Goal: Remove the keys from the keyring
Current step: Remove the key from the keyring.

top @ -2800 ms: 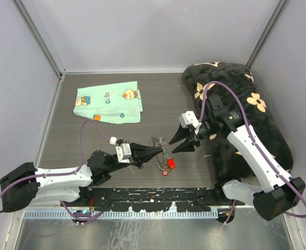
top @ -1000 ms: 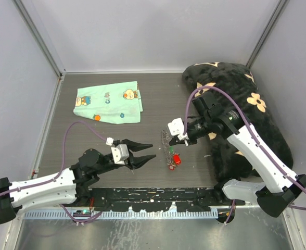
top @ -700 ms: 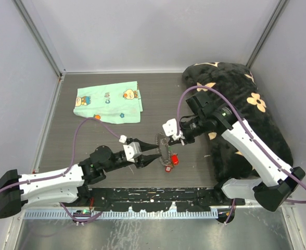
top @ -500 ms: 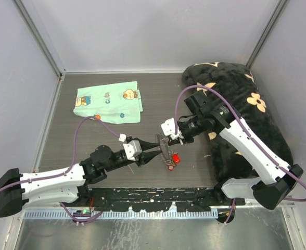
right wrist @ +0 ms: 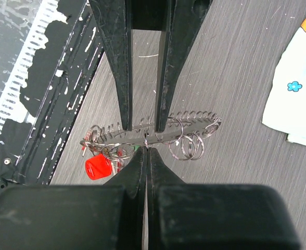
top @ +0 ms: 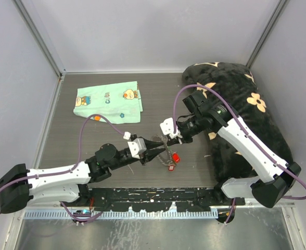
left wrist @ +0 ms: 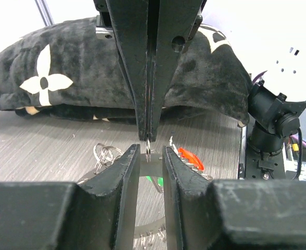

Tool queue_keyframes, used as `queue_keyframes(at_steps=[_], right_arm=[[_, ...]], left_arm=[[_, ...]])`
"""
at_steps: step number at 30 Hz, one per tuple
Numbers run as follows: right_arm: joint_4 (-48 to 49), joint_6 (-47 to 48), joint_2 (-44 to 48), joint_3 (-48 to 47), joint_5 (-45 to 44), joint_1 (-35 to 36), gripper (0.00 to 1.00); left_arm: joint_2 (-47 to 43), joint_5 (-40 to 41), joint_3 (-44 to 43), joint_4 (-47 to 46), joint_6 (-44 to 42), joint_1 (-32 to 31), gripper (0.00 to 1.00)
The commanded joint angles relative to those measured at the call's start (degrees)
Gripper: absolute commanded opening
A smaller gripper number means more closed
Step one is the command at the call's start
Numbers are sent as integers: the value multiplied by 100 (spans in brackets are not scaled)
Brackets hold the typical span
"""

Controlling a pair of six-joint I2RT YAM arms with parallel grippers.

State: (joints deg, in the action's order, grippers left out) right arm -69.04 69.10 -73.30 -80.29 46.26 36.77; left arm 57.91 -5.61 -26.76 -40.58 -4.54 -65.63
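Observation:
The keyring [top: 166, 151] is held near the table's front middle. In the right wrist view it [right wrist: 194, 123] is a fringed silver loop seen edge-on. A red-headed key [right wrist: 98, 166] and a green one [left wrist: 155, 180] hang low on it, and small split rings [right wrist: 187, 147] hang beside them. My right gripper [right wrist: 146, 150] is shut on one small ring [left wrist: 149, 150] of the keyring. My left gripper [left wrist: 149, 156] is open by a narrow gap. Its fingers [right wrist: 123, 78] straddle that ring and reach the keyring's rim. The red key also shows from above [top: 177, 156].
A black plush cushion with cream flowers [top: 246, 104] fills the right side and lies behind the keyring [left wrist: 90, 78]. A mint-green cartoon-print cloth [top: 109, 101] lies at the back left. The black base rail [top: 158, 195] runs along the near edge.
My left gripper has moved forward and right from beside the keyring until its open fingers straddle it. My right gripper has shifted slightly left with the keyring.

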Motion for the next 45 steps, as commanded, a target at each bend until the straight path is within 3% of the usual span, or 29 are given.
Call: queue_keyframes(at_steps=[1,14,22,28,29,31,36,37,42,45], right_arm=[[117,-10,52,-202,291,31,1],[117,-11,82,-171,384,29,1],[127,-11,111,-144,393,32,1],[135,-17,144,-93,400,31,1],[128,-19,144,-92,401,31,1],[134,-18,153,-99,399,31,1],[134,-79,190,3,467,19,1],[144,-107,206,33,525,-2,5],[208,-147,410,370,1265,-468,48],[327,-126,610,794,1796,-798,57]], left_arm=[[60,33,-312,-532,31,-20,25],[272,205,-449,-170,-21,-21,24],[309,218,-484,-49,-21,-21,13],[309,231,-558,137,-22,-20,16],[314,227,-572,164,-23,-23,15],[296,211,-611,271,-25,-21,1],[186,147,-672,495,22,-20,0],[152,147,-664,520,16,-16,0],[-60,111,-536,504,18,-12,0],[-194,-93,-379,369,-14,-3,0]])
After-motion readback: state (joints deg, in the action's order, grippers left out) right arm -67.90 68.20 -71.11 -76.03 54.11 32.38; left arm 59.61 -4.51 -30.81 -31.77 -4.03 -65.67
